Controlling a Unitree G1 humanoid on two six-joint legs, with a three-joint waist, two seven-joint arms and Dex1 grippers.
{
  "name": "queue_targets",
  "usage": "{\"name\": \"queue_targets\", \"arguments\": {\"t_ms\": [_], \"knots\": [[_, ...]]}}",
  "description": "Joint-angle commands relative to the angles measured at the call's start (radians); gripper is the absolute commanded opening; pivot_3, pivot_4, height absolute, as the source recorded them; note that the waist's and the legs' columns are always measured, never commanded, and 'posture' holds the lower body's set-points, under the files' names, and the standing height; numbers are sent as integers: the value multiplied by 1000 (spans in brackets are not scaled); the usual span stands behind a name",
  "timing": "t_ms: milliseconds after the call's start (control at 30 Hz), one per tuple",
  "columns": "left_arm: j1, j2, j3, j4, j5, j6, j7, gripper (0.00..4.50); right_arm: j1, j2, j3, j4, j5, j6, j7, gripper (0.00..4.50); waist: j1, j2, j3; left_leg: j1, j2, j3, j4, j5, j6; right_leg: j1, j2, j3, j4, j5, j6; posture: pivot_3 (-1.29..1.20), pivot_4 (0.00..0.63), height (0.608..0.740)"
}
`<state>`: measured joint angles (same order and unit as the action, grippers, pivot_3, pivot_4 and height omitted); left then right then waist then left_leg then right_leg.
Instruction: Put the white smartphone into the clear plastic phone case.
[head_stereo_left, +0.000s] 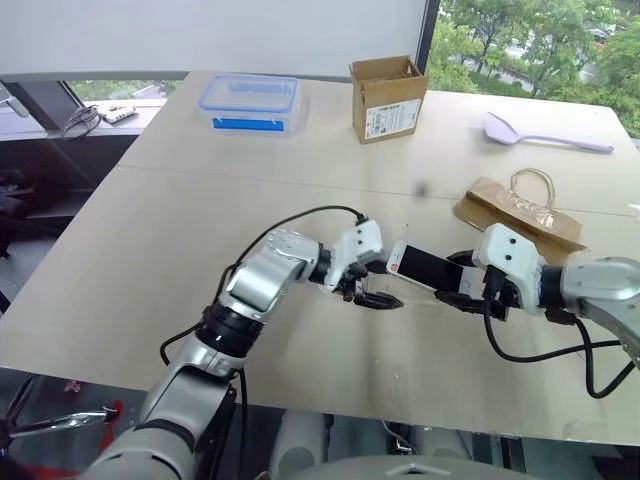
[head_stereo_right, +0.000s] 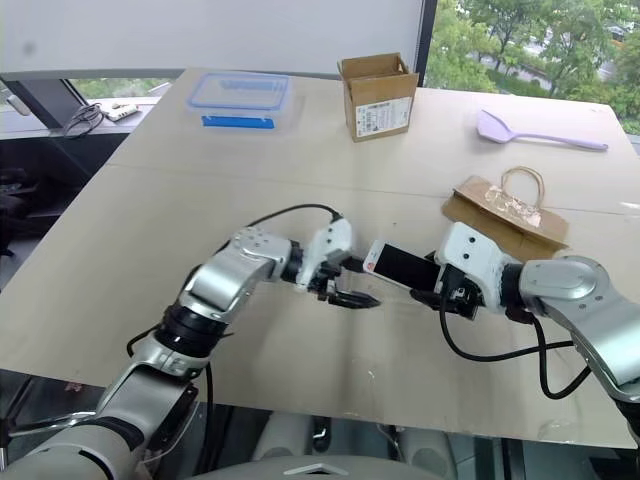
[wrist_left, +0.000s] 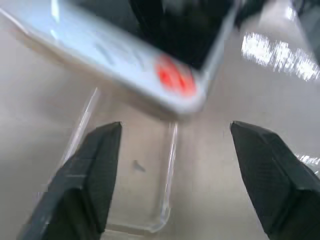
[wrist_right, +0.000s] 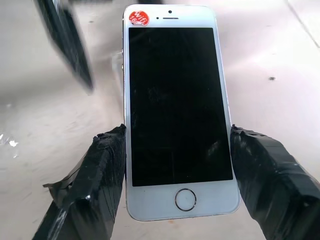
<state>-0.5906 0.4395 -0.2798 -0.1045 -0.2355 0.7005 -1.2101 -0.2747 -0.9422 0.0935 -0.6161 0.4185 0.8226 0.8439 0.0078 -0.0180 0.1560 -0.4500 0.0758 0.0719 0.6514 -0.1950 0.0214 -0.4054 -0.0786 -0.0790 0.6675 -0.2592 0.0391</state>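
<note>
Head view: white smartphone (head_stereo_left: 425, 268) clamped in right gripper (head_stereo_left: 468, 291), above table (head_stereo_left: 300, 190). Left wrist: left gripper (wrist_left: 172, 165) gaping over clear plastic phone case (wrist_left: 125, 185) lying flat. Right wrist: edges pinched; could miss the unsteadied case, skidding it away

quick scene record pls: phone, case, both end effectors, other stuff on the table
phone: white smartphone, screen up, clamped by its long edges in the right end effector, above the table
case: clear phone case flat on the table, under the phone's red-stickered end, not held
left end effector: open, at the phone's free end, over the case
other: lidded clear box, cardboard box, lilac spatula, brown paper bag
</note>
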Motion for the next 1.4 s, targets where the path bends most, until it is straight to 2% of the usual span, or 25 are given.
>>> {"name": "queue_targets", "arguments": {"t_ms": [33, 200, 333, 567, 800, 1133, 1233, 1367, 1400], "knots": [[82, 83, 121, -124, -99, 34, 6, 3233, -71, -24, 74, 89, -78, -122, 78, 2768, -5, 0, 0, 1, 0, 0, 0, 0, 0, 0, 0, 1, 1, 0, 0, 0, 150, 740], [216, 187, 150, -131, -74, -71, 43, 3233, -167, -12, 184, 242, -174, -264, 191, 2768, -3, 1, 1, 1, 0, 2, 0, 0, 0, 0, 0, 1, 1, 0, 0, 0, 150, 740], [301, 168, 202, -152, -103, -122, 111, 3233, -258, 20, 280, 377, -267, -381, 279, 2768, 5, 2, 1, 1, 0, 3, 0, 0, 0, 0, 0, 1, 1, 0, 0, 0, 150, 740], [380, 158, 215, -151, -101, -220, 162, 3233, -283, 27, 319, 414, -334, -442, 364, 2768, 6, 2, 1, 1, 0, 3, 0, 0, 0, 0, -1, 0, 1, 0, 0, 0, 150, 740], [408, 161, 216, -132, -128, -286, 139, 3233, -292, 54, 302, 422, -356, -365, 373, 2768, 6, 2, 1, 1, 0, 3, 0, 0, 0, -1, -1, 0, 3, 0, 0, 0, 150, 740], [341, 153, 183, -158, -148, -230, 168, 3233, -272, 42, 280, 375, -354, -261, 358, 2768, 7, 2, 1, 1, 0, 3, 1, 0, 0, 0, -1, 0, 3, 0, 0, 0, 150, 740], [320, 153, 163, -138, -134, -223, 168, 2417, -270, 43, 275, 365, -352, -229, 344, 2768, 6, 2, 1, 1, 0, 3, 1, 0, 0, -1, -1, 0, 3, 0, 0, 0, 150, 740], [298, 151, 133, -113, -113, -214, 181, 396, -270, 46, 256, 351, -335, -194, 334, 2768, 6, 2, 1, 1, 0, 3, 1, 0, 0, -1, -1, 0, 3, 0, 0, 0, 150, 740], [293, 150, 119, -98, -98, -222, 182, 37, -271, 47, 252, 345, -330, -181, 333, 2768, 6, 2, 1, 1, 0, 3, 1, 0, 0, -1, -1, 0, 3, 0, 0, 0, 150, 740]]}}
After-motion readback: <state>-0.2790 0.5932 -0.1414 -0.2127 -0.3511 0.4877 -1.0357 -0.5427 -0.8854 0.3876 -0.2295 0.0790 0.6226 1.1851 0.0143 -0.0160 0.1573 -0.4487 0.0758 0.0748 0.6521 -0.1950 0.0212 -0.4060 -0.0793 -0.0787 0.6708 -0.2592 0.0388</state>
